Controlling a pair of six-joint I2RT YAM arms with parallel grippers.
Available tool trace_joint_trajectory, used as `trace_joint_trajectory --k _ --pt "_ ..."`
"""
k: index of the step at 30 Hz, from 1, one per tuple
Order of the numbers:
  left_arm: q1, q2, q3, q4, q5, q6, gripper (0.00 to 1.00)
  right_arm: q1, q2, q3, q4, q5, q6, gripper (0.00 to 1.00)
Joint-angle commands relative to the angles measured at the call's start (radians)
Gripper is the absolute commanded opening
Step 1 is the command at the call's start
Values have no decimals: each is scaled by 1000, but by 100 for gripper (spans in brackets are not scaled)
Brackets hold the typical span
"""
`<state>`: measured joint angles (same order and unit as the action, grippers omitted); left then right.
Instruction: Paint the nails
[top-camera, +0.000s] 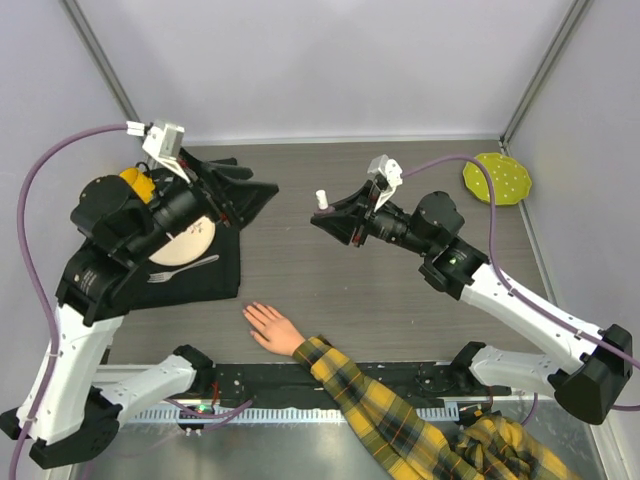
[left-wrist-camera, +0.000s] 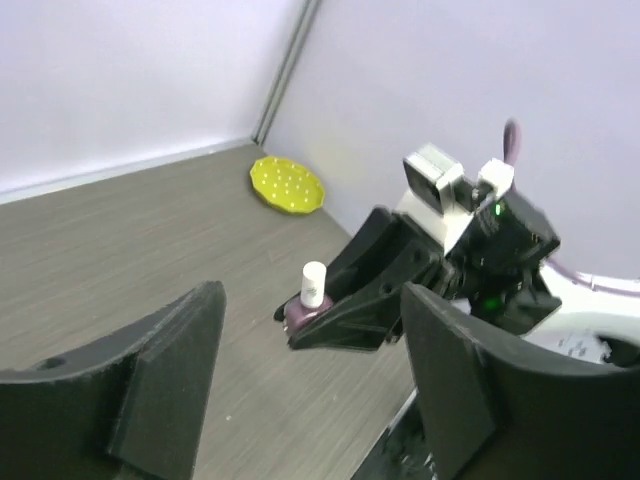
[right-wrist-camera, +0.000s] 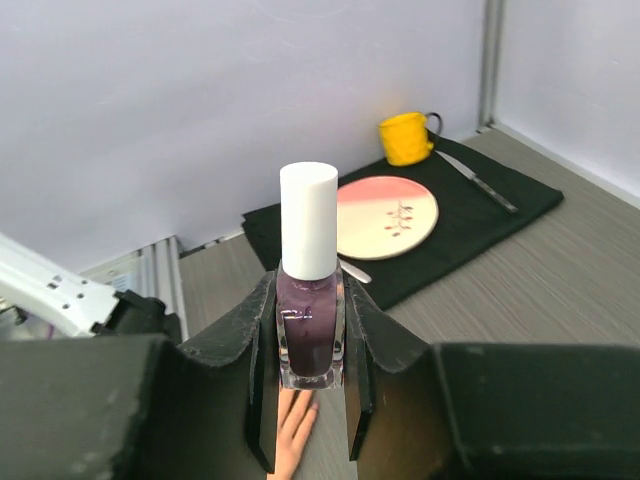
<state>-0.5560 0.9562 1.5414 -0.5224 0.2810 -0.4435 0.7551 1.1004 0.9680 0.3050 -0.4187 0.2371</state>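
Observation:
A pale hand (top-camera: 272, 328) with a yellow-black plaid sleeve (top-camera: 375, 400) lies palm down near the table's front edge. Its nails are too small to make out from above. One nail (right-wrist-camera: 314, 406) shows below the bottle in the right wrist view. My right gripper (top-camera: 322, 213) (right-wrist-camera: 310, 350) is shut on a dark purple polish bottle (right-wrist-camera: 310, 325) with a white cap (top-camera: 321, 197), held upright above mid-table. The bottle (left-wrist-camera: 303, 308) also shows in the left wrist view. My left gripper (top-camera: 243, 186) (left-wrist-camera: 312, 300) is open with nothing in it, raised over the black cloth's right end and facing the bottle.
A black cloth (top-camera: 215, 278) at left carries a pink-and-cream plate (top-camera: 185, 240) (right-wrist-camera: 388, 215), a fork (top-camera: 185, 268), a knife (right-wrist-camera: 478, 180) and a yellow mug (top-camera: 138, 183) (right-wrist-camera: 405, 137). A yellow-green dotted dish (top-camera: 497, 178) (left-wrist-camera: 287, 184) sits at the back right.

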Motion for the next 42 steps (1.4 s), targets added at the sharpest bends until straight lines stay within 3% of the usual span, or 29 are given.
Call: trace_joint_trajectory --k 1,7,10,12,29,34,36,39,42 --pt "-22 93 8 41 -126 -239 69 -2 -7 70 -40 142 -54 1" --pt "-315 174 36 51 -619 -98 56 -2 13 101 -72 207 -64 1" --pt "-409 220 31 94 -764 -43 54 -2 12 106 -78 215 -67 1" --pt "-435 230 10 152 -784 -17 53 -2 12 107 -86 216 -71 1" --pt "-447 314 8 180 -712 -49 42 -2 -2 100 -66 198 -70 1" --pt "-447 306 -18 188 -683 -55 33 -2 -14 98 -61 198 -67 1" --pt "-447 291 -35 211 -661 -60 21 -2 -19 98 -57 195 -64 2" --pt "-443 268 -85 275 -557 -41 5 -2 -34 86 -32 166 -48 1" --pt "-389 201 -209 414 -265 -20 0 -2 -62 60 57 63 -21 1"
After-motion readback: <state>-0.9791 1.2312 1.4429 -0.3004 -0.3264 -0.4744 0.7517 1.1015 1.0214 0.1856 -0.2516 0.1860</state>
